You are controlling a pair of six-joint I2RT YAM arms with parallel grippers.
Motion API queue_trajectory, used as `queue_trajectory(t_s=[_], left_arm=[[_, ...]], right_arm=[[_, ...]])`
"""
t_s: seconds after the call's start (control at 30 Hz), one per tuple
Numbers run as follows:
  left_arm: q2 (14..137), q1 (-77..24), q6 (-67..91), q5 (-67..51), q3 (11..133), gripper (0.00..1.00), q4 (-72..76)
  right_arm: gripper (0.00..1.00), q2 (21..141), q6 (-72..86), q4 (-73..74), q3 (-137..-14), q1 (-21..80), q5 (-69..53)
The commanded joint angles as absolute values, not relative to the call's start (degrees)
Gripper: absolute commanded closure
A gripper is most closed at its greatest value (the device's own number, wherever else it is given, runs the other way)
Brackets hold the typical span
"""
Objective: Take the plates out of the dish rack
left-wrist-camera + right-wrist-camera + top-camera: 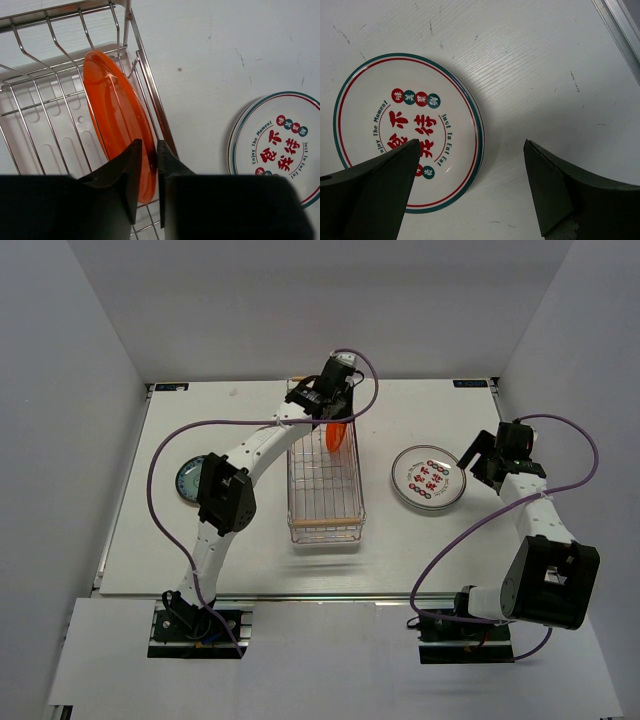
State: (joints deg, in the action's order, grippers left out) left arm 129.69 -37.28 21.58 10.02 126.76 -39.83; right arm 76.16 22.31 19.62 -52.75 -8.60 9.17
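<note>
An orange plate [338, 435] [115, 115] stands on edge at the far end of the silver wire dish rack [325, 490] [30, 100]. My left gripper [333, 418] [148, 145] comes down from above and is shut on this plate's near rim, one finger on each face. A teal-rimmed white plate [428, 478] [280, 145] [405, 130] with red and dark marks lies flat on the table right of the rack. Beside its right edge, my right gripper [473, 462] [472, 145] hovers wide open and holds nothing.
A grey-blue plate [190, 480] lies flat on the table left of the rack, partly hidden by the left arm. The rest of the rack shows only bare wires. A metal table edge [620, 30] runs close to the right gripper.
</note>
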Motion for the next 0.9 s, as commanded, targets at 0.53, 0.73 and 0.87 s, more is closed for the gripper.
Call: queue_trajectory(t_s=[0.53,0.73,0.87], left_arm=[[118.74,-36.65,25.14,9.84,125.07,1.0,-37.71],[115.41,-36.65,24.79,11.78,125.24,1.0,-38.23],[112.07,-36.65,24.44,12.13,124.72,1.0,-39.2]], right_arm=[[0.11,76.9,22.94,19.69,-55.81,-8.88,10.37],[0.11,76.99,22.94,19.95,-55.99,-8.79,10.46],[0.11,77.25,22.94,19.86,-55.99,-8.7,10.37]])
